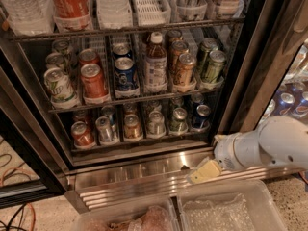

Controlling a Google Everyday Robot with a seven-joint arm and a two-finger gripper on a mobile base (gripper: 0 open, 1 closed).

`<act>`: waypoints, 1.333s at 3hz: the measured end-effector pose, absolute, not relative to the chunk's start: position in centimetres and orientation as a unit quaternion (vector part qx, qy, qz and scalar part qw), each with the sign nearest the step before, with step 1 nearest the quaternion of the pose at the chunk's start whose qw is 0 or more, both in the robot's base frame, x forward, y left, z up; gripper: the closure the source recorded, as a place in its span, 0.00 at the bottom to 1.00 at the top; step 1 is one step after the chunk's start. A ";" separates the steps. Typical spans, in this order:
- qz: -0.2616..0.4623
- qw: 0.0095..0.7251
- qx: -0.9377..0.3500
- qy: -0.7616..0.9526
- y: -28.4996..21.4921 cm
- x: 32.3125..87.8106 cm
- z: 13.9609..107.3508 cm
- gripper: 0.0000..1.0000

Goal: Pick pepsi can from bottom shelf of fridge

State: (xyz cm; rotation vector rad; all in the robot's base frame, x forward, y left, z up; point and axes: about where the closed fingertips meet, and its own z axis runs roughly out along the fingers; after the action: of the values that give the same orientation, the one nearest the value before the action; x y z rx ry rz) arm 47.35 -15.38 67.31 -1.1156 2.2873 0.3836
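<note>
A: Where is the pepsi can?
B: It fronts the rightmost lane of the bottom shelf, so it is reachable. It sits apart, above the gripper.
A: Released or clenched?
B: Released. The gripper hangs low before the fridge base.

The arm was glossy white and rounded, tapering through a ringed wrist to a pale cream end effector, low before the ribbed steel base of the fridge.
</note>
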 end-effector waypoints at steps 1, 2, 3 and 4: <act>0.127 0.307 -0.366 0.869 -15.4 48.5 66.2 0.00; 0.124 0.317 -0.350 0.872 -15.5 49.2 66.4 0.00; 0.132 0.334 -0.335 0.871 -15.4 49.7 66.8 0.00; 0.151 0.372 -0.296 0.867 -15.0 49.5 66.1 0.00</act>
State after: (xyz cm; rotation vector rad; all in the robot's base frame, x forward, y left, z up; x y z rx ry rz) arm 49.48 -14.96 66.11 -0.7579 2.2215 0.3863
